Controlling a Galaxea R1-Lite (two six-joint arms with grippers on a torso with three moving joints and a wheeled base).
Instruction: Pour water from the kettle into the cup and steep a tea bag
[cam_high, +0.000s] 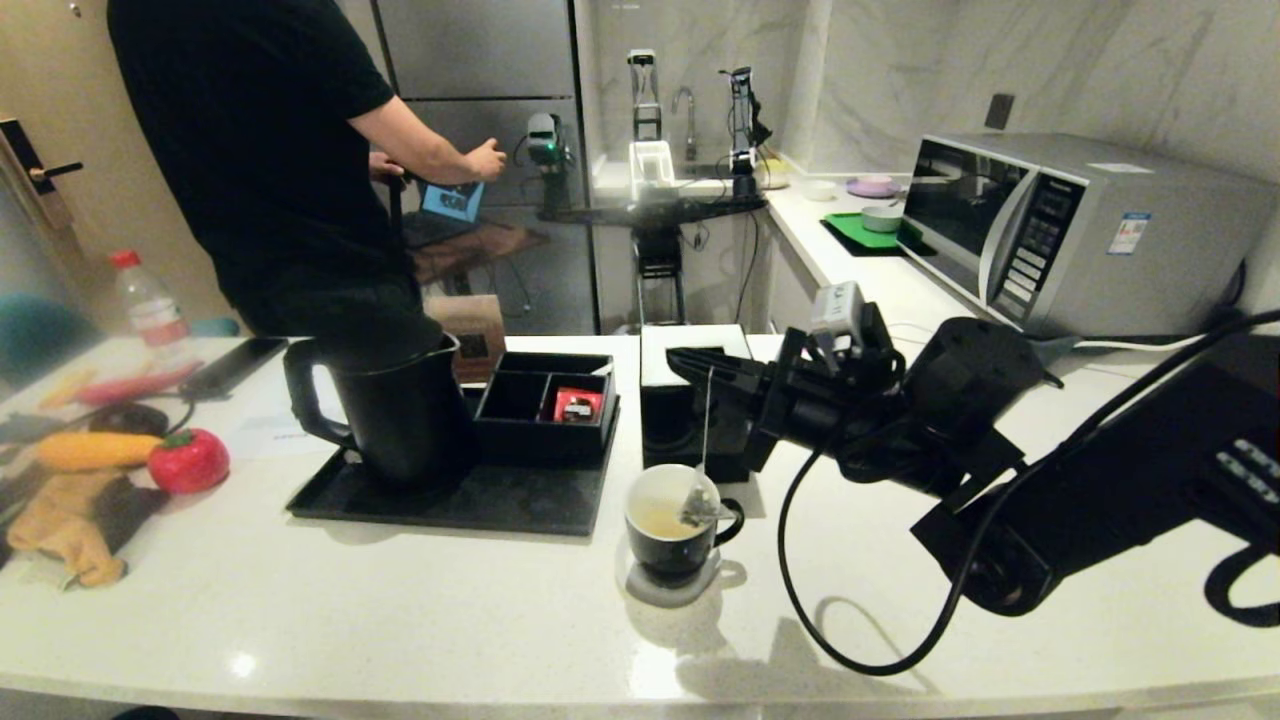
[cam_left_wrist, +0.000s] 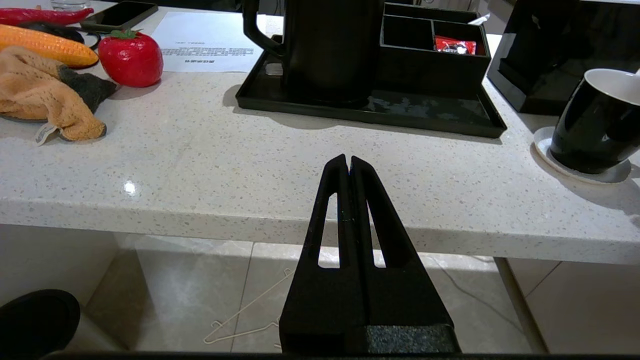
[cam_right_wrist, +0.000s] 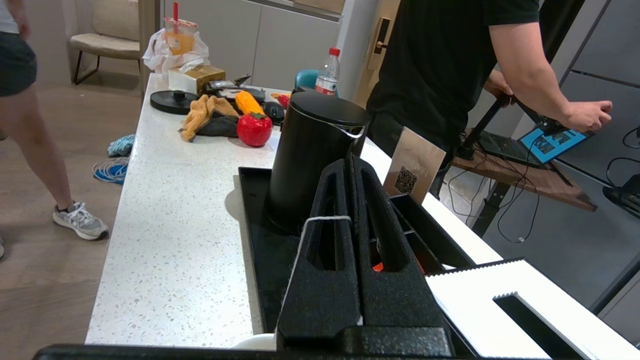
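Observation:
The black cup (cam_high: 672, 525) stands on a white coaster, with pale brownish liquid inside. A pyramid tea bag (cam_high: 699, 505) hangs at the cup's rim on its thin white string (cam_high: 707, 420). My right gripper (cam_high: 685, 363) hovers above the cup, shut on that string, which crosses one finger (cam_right_wrist: 327, 218) in the right wrist view. The tall black kettle (cam_high: 385, 405) stands on the black tray (cam_high: 520, 500) to the left. My left gripper (cam_left_wrist: 348, 161) is shut and empty, parked higher than the counter top, with the cup (cam_left_wrist: 595, 130) off to its side.
A black compartment box (cam_high: 545, 405) with a red packet (cam_high: 578, 405) sits on the tray. A black tissue box (cam_high: 680, 415) stands behind the cup. Toy tomato (cam_high: 188, 460), corn, cloth and phone lie left. A microwave (cam_high: 1060, 230) sits right; a person (cam_high: 270, 150) stands behind.

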